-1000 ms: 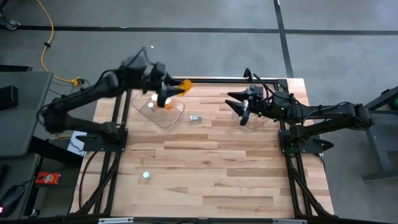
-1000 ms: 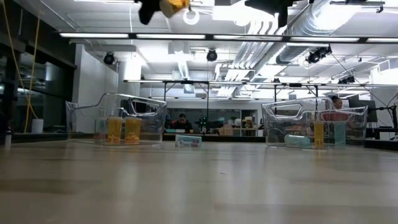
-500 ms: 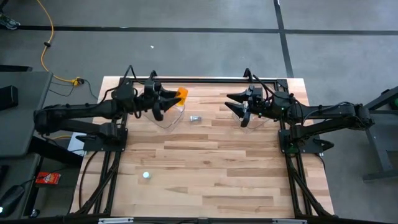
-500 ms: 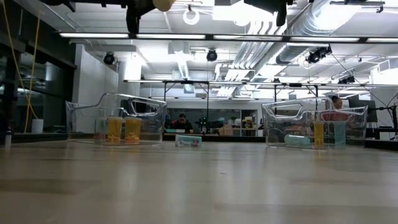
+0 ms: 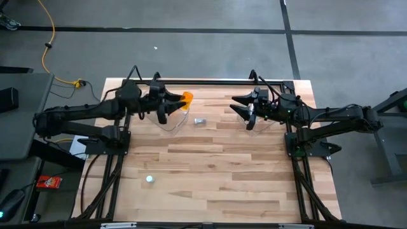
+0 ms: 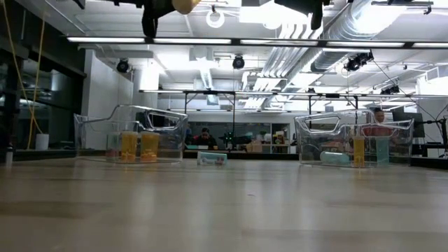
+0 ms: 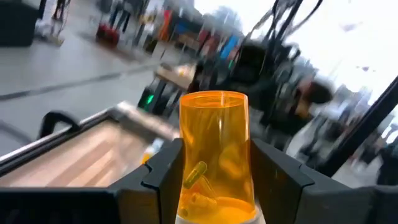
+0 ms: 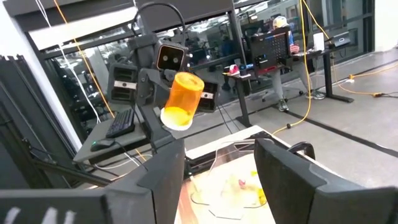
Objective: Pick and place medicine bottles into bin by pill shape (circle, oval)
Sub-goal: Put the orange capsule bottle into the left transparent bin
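Above the left clear bin [image 5: 170, 117], left gripper [image 5: 173, 105] grips an orange bottle [image 7: 216, 155]; right gripper [image 5: 245, 108] hangs with fingers spread, empty, over the other bin [image 6: 353, 140].

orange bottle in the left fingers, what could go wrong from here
The left gripper holds the orange bottle high above the table, over the left bin's edge; released here, it might bounce out or tip the bottles inside. The fingers grip only its lower part near the cap, so it could slip.
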Controlling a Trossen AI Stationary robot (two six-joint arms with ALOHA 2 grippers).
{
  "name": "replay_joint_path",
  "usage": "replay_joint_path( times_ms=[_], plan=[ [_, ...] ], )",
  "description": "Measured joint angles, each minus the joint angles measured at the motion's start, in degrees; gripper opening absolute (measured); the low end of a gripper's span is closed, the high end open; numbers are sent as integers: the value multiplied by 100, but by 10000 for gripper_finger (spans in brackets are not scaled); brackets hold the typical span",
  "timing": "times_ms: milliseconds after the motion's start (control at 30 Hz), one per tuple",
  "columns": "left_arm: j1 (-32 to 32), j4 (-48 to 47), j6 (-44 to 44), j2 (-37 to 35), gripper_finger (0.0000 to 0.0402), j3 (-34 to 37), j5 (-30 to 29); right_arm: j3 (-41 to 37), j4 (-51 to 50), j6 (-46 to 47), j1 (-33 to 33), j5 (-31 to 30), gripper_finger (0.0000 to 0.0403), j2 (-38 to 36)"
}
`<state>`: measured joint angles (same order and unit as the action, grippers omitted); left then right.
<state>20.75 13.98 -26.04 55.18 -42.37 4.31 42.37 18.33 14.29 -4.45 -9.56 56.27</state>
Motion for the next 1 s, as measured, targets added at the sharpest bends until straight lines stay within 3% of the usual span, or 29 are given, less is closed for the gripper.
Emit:
replay_joint_path(
  times_ms=[100, 267, 467, 600, 800, 1000],
  plan=[
    [164, -1623, 701, -31, 152, -693, 24, 0, -1, 69, -1, 0, 188, 0],
    [263, -4447, 2591, 231, 152, -1832, -305, 0, -2, 68, -1, -2, 188, 0],
    [298, -6331, 3798, 666, 152, -2099, -1270, 0, -4, 67, -2, -4, 188, 0],
    [585, -7121, 3823, 1230, 152, -2096, -1562, 0, -4, 68, 0, -7, 188, 0],
    [1284, -7269, 3201, 2237, 152, -2093, -993, 0, -4, 69, -1, -20, 188, 0],
    [1642, -7907, 3206, 3173, 152, -2117, -636, 0, -8, 68, -1, -28, 188, 0]
  ],
)
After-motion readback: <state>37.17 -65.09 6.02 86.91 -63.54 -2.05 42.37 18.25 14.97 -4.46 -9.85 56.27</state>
